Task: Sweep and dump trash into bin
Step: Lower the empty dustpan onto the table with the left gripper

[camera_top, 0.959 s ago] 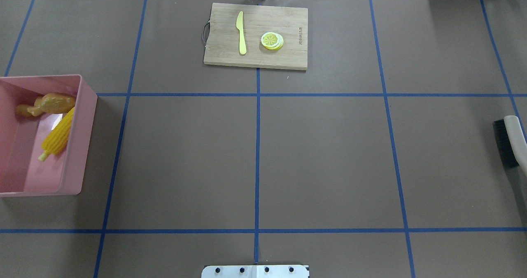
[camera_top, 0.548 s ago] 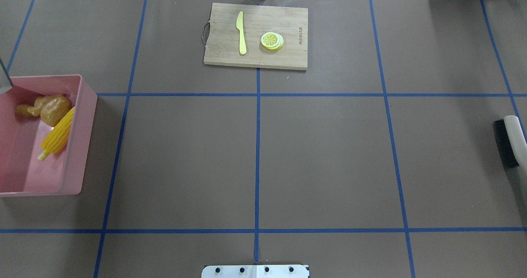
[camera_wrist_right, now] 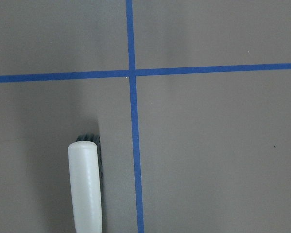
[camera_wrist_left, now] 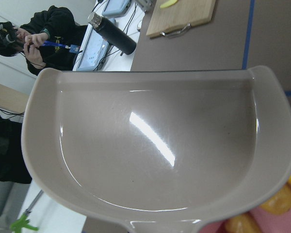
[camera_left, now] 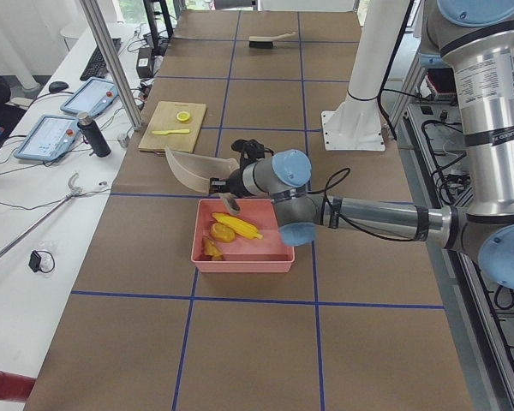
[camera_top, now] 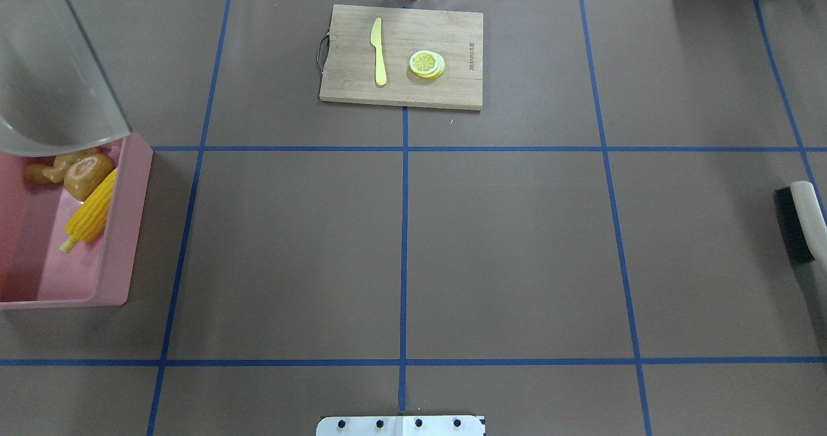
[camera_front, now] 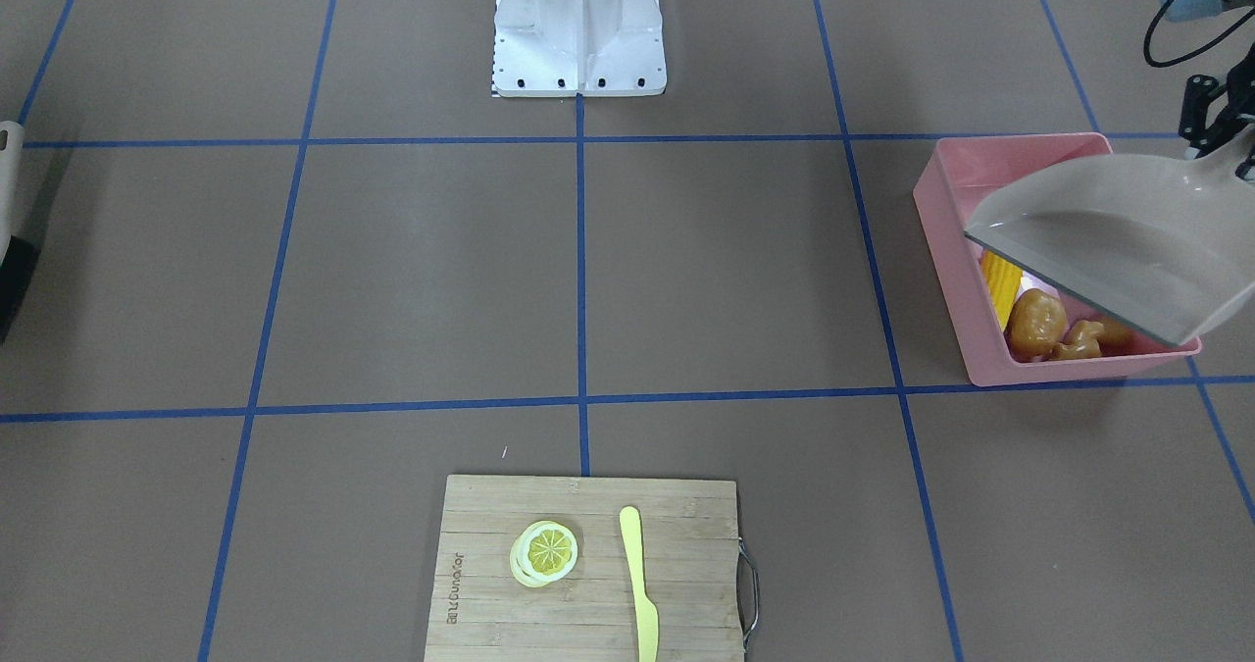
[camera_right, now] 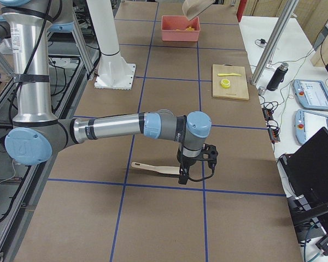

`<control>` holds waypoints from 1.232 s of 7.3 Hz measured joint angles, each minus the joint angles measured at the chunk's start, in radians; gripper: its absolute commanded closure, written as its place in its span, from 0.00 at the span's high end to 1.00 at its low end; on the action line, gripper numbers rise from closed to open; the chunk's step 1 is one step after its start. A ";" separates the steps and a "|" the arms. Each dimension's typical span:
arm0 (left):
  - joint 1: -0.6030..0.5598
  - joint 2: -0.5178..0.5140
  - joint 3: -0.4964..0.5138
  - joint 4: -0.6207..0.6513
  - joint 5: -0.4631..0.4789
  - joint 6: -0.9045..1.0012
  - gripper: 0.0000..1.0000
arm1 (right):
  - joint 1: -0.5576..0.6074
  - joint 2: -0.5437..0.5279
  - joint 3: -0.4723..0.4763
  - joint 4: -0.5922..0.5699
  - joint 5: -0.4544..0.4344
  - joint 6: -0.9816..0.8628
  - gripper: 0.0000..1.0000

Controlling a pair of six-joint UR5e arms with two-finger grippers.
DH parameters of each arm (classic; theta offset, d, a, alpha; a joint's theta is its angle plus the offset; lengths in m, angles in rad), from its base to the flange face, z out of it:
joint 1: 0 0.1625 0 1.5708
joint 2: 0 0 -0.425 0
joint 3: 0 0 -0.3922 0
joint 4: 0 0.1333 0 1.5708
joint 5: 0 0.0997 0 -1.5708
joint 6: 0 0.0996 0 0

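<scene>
The beige plastic dustpan [camera_top: 52, 81], its handle clamped in the left gripper [camera_front: 1221, 127], had swung into overhead view, empty, over the far end of the large pink plastic bin [camera_top: 136, 216]. Inside lay the yellow corn cob [camera_top: 90, 213], brown-orange potato-like lump [camera_top: 87, 172] and tan ginger root [camera_top: 42, 172]: dumping looked done. The right gripper [camera_right: 192, 166] was open. The brown table [camera_top: 517, 249] bore blue tape [camera_top: 404, 261] lines; a dark-clothed operator [camera_wrist_left: 43, 34] showed beyond.

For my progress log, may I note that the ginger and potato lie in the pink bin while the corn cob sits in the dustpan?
Not quite: the corn cob lies in the pink bin too, beside the potato and ginger, as the overhead view shows; the dustpan is empty.
</scene>
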 measured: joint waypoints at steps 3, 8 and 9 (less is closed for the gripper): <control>0.259 -0.205 0.013 0.156 0.022 -0.107 0.00 | 0.000 -0.034 0.025 0.027 0.005 0.013 1.00; 0.567 -0.437 0.170 0.261 0.060 -0.063 0.00 | -0.001 -0.035 0.009 0.030 0.005 0.014 1.00; 0.593 -0.443 0.196 0.273 0.057 -0.040 0.00 | -0.002 -0.033 0.007 0.030 0.006 0.014 1.00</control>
